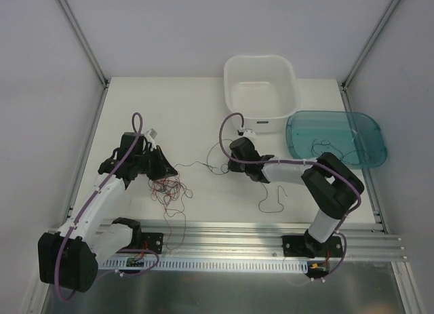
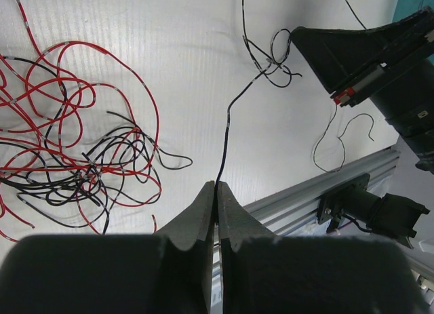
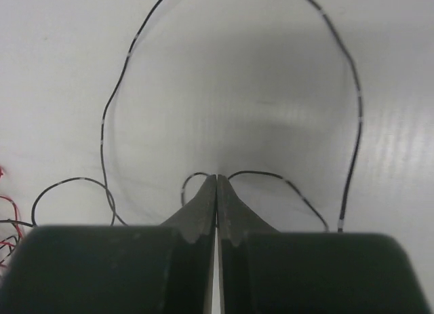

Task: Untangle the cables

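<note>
Top external view: on the left of the white tabletop, the left end effector is held above the surface. The left wrist view shows it closed on a single black strand that comes out of the pinched tips. Just to its right, and toward the near rail, lie the cables. They form a loose tangle of very thin red and black wires resting on the tabletop, with curls trailing toward the rail. From the left end effector the black strand runs rightward across the bare surface to a small knot just beside the right end effector, which sits near the middle of the tabletop. In the right wrist view its fingers are shut, with a black loop emerging on both sides of the tips and arching wide over the surface. Whether this loop is part of the same strand cannot be told. Further right, a separate curly black wire lies loose and apart from both arms. Behind it stands a white tub, and at the far right is a teal lid with a thin dark wire lying in it.
</note>
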